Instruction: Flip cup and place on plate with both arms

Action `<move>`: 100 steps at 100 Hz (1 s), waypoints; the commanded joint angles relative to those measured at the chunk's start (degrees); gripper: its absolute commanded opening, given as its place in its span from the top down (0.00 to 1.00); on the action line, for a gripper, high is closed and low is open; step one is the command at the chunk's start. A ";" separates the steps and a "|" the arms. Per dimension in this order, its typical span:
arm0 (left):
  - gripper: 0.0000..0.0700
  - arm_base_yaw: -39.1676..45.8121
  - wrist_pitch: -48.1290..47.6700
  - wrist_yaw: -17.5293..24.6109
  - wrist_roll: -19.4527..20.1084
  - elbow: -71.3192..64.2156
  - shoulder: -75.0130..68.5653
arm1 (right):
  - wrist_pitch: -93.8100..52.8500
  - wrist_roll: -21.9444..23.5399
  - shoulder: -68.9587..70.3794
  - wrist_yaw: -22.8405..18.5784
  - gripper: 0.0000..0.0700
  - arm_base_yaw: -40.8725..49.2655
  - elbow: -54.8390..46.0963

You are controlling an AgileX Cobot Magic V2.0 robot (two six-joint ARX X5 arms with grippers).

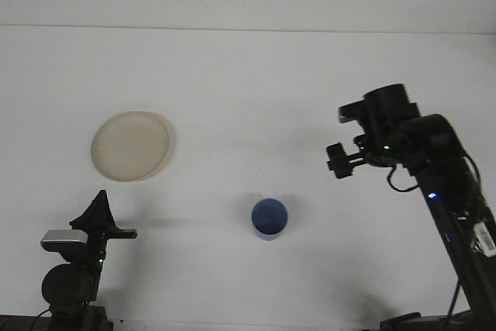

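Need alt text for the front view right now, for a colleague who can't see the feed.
A blue cup stands mouth-up on the white table, untouched. The right gripper hangs clear to its right; the left gripper sits low, below the cream plate.

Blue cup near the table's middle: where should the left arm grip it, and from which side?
The cup stands upright, mouth open upward, clear of the plate. Probably best to pinch its side wall below the rim, coming in low from the left, where the left gripper waits.

Blue cup [269,218]: smooth plastic look. Cream plate [130,145]: matt, smooth. White table [248,83]: matt. Arm housings: black, slight sheen.
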 commanded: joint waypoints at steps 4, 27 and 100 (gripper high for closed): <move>0.98 0.02 0.55 -0.28 0.02 -1.11 -0.13 | 2.51 -0.85 -3.58 -0.48 0.18 -5.27 -2.21; 0.98 0.02 0.55 -0.28 0.02 -1.11 -0.13 | 15.47 -2.51 -19.43 -3.02 0.18 -15.15 -18.43; 0.98 0.02 0.55 -0.28 0.02 -1.11 -0.13 | 58.34 -2.51 -59.28 -2.75 0.18 -15.96 -63.76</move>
